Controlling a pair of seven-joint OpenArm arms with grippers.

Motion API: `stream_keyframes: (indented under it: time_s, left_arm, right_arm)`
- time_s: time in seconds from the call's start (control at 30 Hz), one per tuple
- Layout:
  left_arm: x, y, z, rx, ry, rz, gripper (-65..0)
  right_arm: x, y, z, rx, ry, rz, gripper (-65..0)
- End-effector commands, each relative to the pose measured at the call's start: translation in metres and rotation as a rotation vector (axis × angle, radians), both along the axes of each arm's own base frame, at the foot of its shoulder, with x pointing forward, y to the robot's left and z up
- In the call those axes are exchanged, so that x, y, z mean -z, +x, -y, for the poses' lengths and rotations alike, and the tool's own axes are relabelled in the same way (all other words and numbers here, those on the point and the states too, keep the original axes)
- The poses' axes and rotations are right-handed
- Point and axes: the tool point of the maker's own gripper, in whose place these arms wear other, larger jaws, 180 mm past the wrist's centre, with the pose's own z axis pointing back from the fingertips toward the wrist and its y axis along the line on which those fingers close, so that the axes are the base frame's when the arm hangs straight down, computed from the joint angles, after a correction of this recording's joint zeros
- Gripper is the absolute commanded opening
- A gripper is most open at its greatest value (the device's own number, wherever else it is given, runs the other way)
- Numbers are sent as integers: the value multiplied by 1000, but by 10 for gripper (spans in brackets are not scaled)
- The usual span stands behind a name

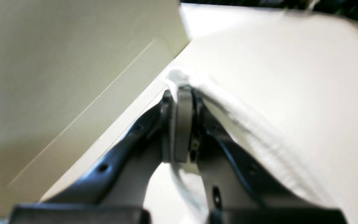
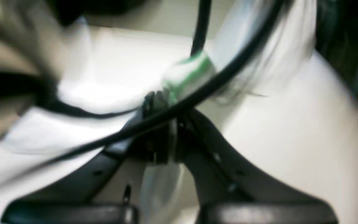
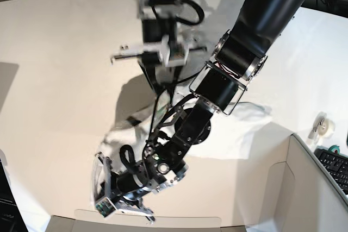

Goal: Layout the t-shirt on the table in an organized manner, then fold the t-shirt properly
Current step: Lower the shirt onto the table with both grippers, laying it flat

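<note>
The white t-shirt [image 3: 251, 114] lies partly bunched on the off-white table [image 3: 54, 52], under and between the two arms. In the left wrist view my left gripper [image 1: 182, 91] is shut on a stitched edge of the t-shirt [image 1: 259, 133], right beside the box wall. In the base view that left gripper [image 3: 116, 200] sits low at the front left. My right gripper [image 2: 162, 105] is shut on a fold of t-shirt [image 2: 191, 71] that carries green print. In the base view the right gripper [image 3: 156, 77] hangs near the table's middle. Both wrist views are blurred.
A grey cardboard box [image 3: 304, 188] runs along the front edge and the right corner, its wall [image 1: 57, 77] close to the left gripper. Black cables [image 2: 228, 71] cross the right wrist view. A tape roll [image 3: 322, 126] and a keyboard [image 3: 334, 162] sit at the right.
</note>
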Motion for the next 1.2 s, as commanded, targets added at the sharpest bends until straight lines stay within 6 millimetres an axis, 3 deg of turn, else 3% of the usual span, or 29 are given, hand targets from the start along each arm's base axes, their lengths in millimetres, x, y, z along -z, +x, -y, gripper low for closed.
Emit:
stream_keyframes:
  time_s: [0.0, 0.57, 0.7, 0.97, 1.17]
  left_arm:
    - [-34, 4, 0, -18, -35, 72, -646]
    - [-25, 3, 0, -20, -35, 52, -646]
    - [-28, 3, 0, -20, -35, 60, -646]
    - [-40, 6, 0, -20, -34, 82, -646]
    - [-37, 4, 2, -14, -36, 84, -646]
  right_arm:
    - [-7, 0, -9, -8, 64, -14, -650]
    - [-1, -2, -8, -6, 59, -36, -650]
    - [22, -5, 7, 22, 16, -97, -650]
    - [75, -8, 62, 146, 42, -301, -650]
    - [114, -31, 97, 257, 80, -462, -650]
